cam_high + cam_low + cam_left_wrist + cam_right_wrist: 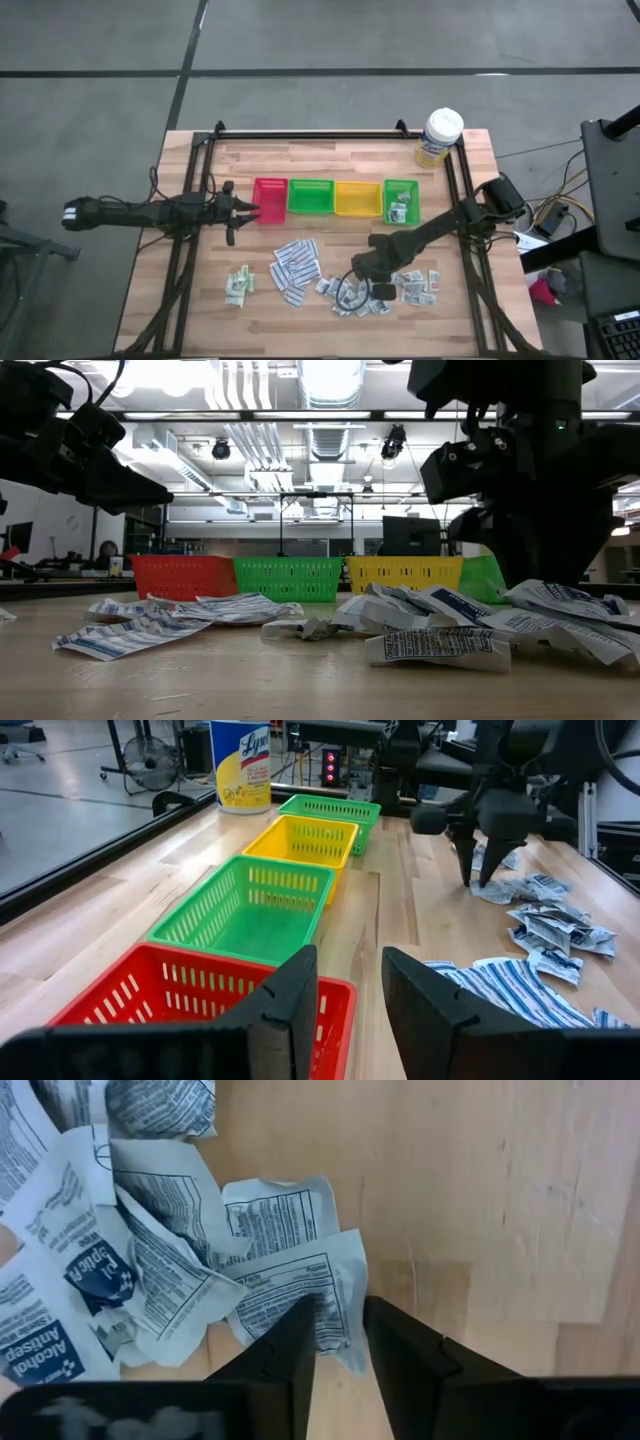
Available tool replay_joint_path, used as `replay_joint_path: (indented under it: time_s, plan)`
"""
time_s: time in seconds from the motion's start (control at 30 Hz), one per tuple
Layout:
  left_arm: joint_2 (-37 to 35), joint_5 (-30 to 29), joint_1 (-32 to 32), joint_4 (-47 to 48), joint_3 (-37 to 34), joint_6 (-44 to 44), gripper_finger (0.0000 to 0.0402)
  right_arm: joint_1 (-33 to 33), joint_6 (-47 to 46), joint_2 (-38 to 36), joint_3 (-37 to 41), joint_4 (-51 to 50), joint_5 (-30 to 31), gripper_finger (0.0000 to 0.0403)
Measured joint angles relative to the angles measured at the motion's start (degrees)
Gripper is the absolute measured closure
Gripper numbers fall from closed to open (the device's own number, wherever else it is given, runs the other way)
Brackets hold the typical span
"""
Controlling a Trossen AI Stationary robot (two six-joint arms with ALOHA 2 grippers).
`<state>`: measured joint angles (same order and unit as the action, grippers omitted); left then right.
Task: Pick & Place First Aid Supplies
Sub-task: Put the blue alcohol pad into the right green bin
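Crumpled printed paper packets (290, 1295) between right gripper's (340, 1342) dark fingers (285, 1355).

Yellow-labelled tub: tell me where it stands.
In the high view the tub stands at the table's far right corner, behind the rightmost green tray.

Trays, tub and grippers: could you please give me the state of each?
Red plastic tray: empty.
Green plastic tray beside it: empty.
Yellow plastic tray: empty.
End green plastic tray: holds packets.
White-lidded tub: upright, lidded.
Left gripper: open, empty.
Right gripper: open over white paper packet.
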<state>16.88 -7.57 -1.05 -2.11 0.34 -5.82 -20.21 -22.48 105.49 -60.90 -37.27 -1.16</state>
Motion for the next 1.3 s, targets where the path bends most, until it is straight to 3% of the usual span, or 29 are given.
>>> replay_joint_path:
  time_s: [0.37,0.67,1.3]
  plan:
    - [0.00,0.00,0.01,0.00,0.00,-0.07,0.0289,0.15,0.09,-1.77,0.45,-6.19,9.12,0.0323]
    - [0.02,0.00,0.01,-0.02,0.00,-0.09,0.0289,0.17,0.16,-2.27,0.45,-7.16,9.08,0.0314]
    - [0.02,0.00,0.00,-0.02,0.00,-0.02,0.0289,0.33,0.16,-2.67,1.00,-7.36,8.82,0.0336]
